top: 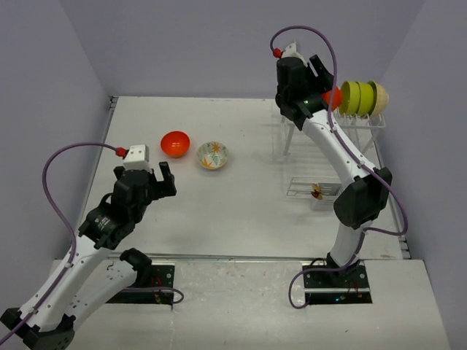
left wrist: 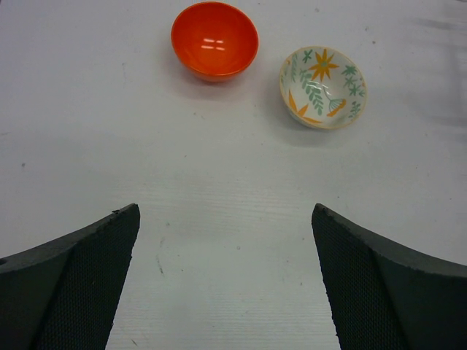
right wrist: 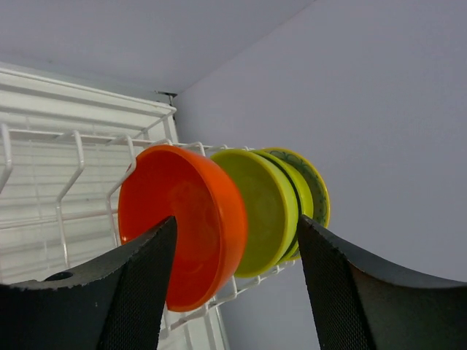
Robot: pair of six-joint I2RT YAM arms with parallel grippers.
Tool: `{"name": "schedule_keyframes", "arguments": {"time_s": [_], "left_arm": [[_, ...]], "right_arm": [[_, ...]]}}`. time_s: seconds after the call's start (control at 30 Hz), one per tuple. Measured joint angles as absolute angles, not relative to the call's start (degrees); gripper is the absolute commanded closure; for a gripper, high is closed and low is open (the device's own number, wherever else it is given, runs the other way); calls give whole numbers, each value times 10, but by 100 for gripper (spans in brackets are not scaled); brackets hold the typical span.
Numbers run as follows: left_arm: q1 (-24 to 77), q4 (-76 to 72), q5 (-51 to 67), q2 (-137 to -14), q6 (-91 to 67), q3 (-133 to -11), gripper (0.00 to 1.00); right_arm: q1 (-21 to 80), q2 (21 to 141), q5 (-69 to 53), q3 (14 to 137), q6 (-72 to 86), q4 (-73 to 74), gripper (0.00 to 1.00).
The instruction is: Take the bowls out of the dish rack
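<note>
An orange bowl (top: pixel 175 144) and a white floral bowl (top: pixel 212 154) sit on the table; both show in the left wrist view, the orange bowl (left wrist: pixel 214 40) and the floral bowl (left wrist: pixel 323 87). My left gripper (top: pixel 162 177) is open and empty, a little short of them. The dish rack (top: pixel 361 125) holds an orange bowl (right wrist: pixel 186 226), two lime green bowls (right wrist: pixel 259 211) and a beige bowl (top: pixel 381 98) on edge. My right gripper (right wrist: pixel 237 230) is open just short of the racked orange bowl's rim, one finger (right wrist: pixel 146 277) in front of its hollow.
The rack's small cutlery basket (top: pixel 315 192) stands at the right, by the right arm's elbow. Purple walls close in the back and both sides. The table's near edge runs just in front of the arm bases.
</note>
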State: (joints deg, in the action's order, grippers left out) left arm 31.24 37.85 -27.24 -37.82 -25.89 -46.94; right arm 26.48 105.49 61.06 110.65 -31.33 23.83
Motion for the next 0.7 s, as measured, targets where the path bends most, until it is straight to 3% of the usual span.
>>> {"name": "schedule_keyframes", "arguments": {"time_s": [0.37,0.7], "left_arm": [[312,368,-242,-375,-250,-463,0],[312,364,-234,-374,-245,-461,0]], "right_arm": [[239,1066,635,1015,-398,108,38],[228,1066,657,973,-449,13,70]]}}
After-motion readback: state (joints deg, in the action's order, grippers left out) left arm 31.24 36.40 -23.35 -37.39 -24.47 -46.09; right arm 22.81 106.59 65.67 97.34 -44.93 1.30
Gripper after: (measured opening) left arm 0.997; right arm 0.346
